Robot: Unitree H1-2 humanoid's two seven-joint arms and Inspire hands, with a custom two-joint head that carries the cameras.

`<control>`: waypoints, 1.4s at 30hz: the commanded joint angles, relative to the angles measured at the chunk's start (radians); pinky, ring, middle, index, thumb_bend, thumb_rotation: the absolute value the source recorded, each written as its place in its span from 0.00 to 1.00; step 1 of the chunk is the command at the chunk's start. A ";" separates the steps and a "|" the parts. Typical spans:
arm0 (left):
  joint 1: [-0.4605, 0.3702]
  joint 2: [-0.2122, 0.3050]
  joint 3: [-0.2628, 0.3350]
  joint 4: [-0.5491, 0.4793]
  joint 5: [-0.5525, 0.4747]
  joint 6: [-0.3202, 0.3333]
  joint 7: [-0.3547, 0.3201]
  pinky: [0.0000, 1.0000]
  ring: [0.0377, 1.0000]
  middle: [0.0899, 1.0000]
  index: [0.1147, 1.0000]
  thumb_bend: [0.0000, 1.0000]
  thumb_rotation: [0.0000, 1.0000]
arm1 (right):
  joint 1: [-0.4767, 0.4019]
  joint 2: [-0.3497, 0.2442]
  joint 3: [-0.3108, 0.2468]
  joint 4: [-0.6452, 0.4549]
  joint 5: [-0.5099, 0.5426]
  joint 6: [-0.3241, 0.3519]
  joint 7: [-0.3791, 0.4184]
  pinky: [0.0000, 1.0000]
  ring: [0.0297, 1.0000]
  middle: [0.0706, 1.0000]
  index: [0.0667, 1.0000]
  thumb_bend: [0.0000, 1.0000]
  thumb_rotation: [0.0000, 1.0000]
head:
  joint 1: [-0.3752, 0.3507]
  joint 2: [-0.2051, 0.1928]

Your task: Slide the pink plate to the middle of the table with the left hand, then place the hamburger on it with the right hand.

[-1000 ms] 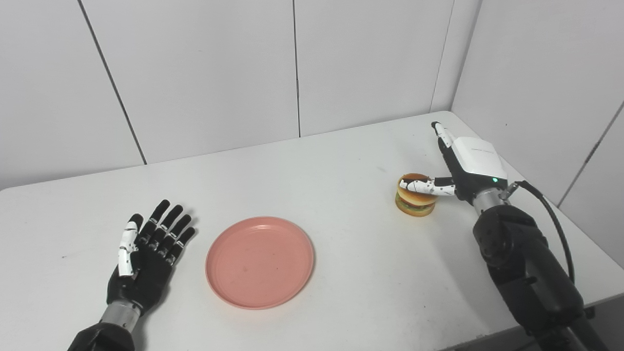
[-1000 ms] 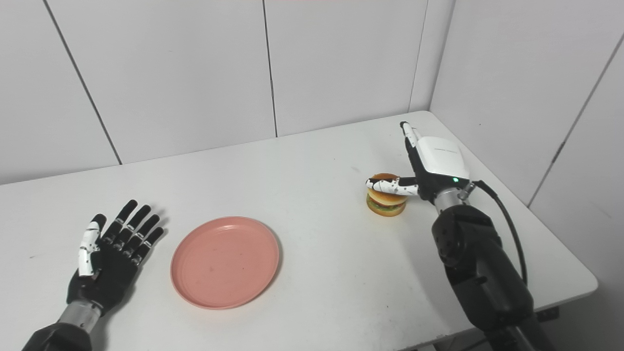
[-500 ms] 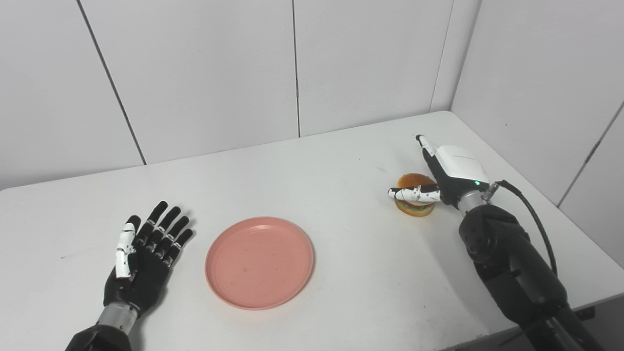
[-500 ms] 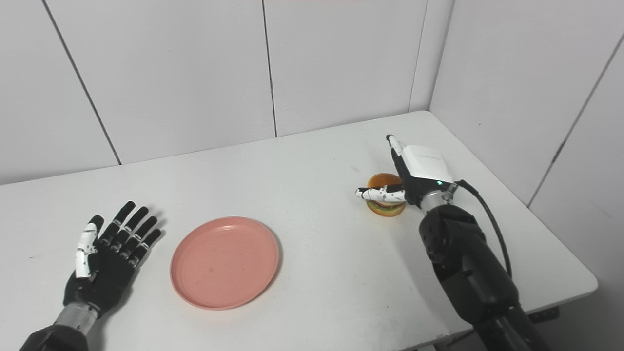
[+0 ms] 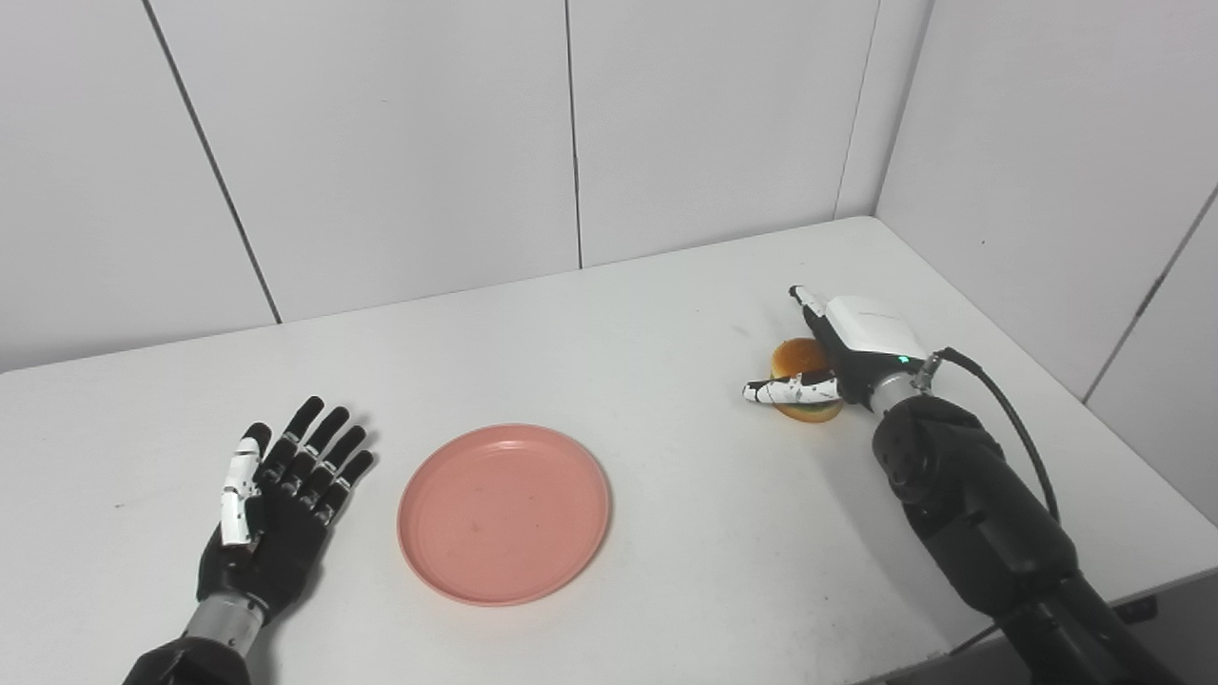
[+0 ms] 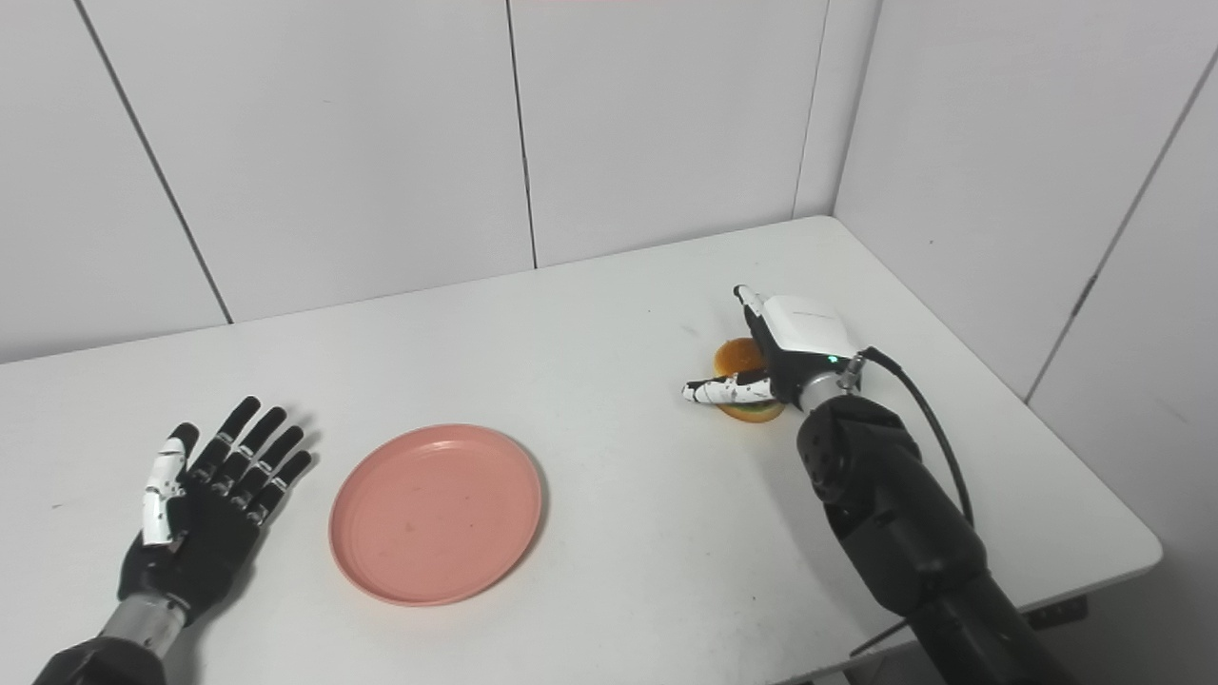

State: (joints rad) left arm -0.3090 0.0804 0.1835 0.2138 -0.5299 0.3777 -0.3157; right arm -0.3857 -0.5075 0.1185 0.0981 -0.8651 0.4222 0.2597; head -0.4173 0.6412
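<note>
The pink plate (image 5: 504,512) lies flat on the white table (image 5: 666,314), left of centre near the front. My left hand (image 5: 281,514) rests open on the table just left of the plate, fingers spread, not touching it. The hamburger (image 5: 795,358) stands on the table at the right. My right hand (image 5: 856,344) is open around it: the palm is against its right side, the white thumb (image 5: 790,388) crosses its near side, and the fingers stretch past its far side. Much of the hamburger is hidden behind the hand.
White wall panels close off the back and right sides of the table. The table's right edge (image 6: 1047,419) and front corner (image 6: 1147,552) lie close to my right arm. A black cable (image 5: 1009,419) loops off the right wrist.
My right hand has slid left and nearer along the hamburger, now covering more of it, thumb still stretched across its front. The left hand has drawn back slightly. The plate has not moved.
</note>
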 commanded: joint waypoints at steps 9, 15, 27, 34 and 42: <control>0.006 0.000 -0.004 -0.006 0.009 0.023 0.026 0.93 0.92 0.92 0.91 0.35 1.00 | -0.058 -0.037 0.002 0.014 0.001 0.001 -0.033 0.69 0.84 0.88 0.90 1.00 0.59 | 0.004 0.005; 0.007 0.000 -0.005 -0.013 0.006 0.026 0.023 0.93 0.92 0.92 0.91 0.35 1.00 | -0.058 -0.046 -0.002 0.005 0.013 0.016 -0.008 0.67 0.77 0.79 0.79 0.98 0.49 | 0.005 0.008; 0.007 -0.004 -0.010 -0.022 0.010 0.028 0.043 0.93 0.91 0.91 0.91 0.35 1.00 | -0.046 -0.033 -0.020 0.008 0.099 -0.022 -0.089 0.24 0.30 0.36 0.45 0.51 0.14 | 0.015 0.010; 0.005 -0.009 -0.013 -0.022 0.013 0.023 0.050 0.93 0.92 0.92 0.91 0.35 1.00 | -0.055 -0.030 -0.043 -0.043 0.127 -0.002 -0.103 0.27 0.33 0.39 0.45 0.51 0.14 | 0.025 0.010; 0.010 -0.024 -0.021 -0.040 0.017 0.026 0.062 0.94 0.92 0.92 0.91 0.35 1.00 | -0.056 -0.038 -0.065 -0.144 0.167 -0.037 -0.108 0.31 0.37 0.42 0.45 0.51 0.13 | 0.076 0.013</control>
State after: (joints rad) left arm -0.2978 0.0617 0.1707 0.1826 -0.5218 0.3816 -0.2696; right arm -0.3942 -0.5216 0.0697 0.0055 -0.7031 0.4220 0.1810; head -0.3530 0.6550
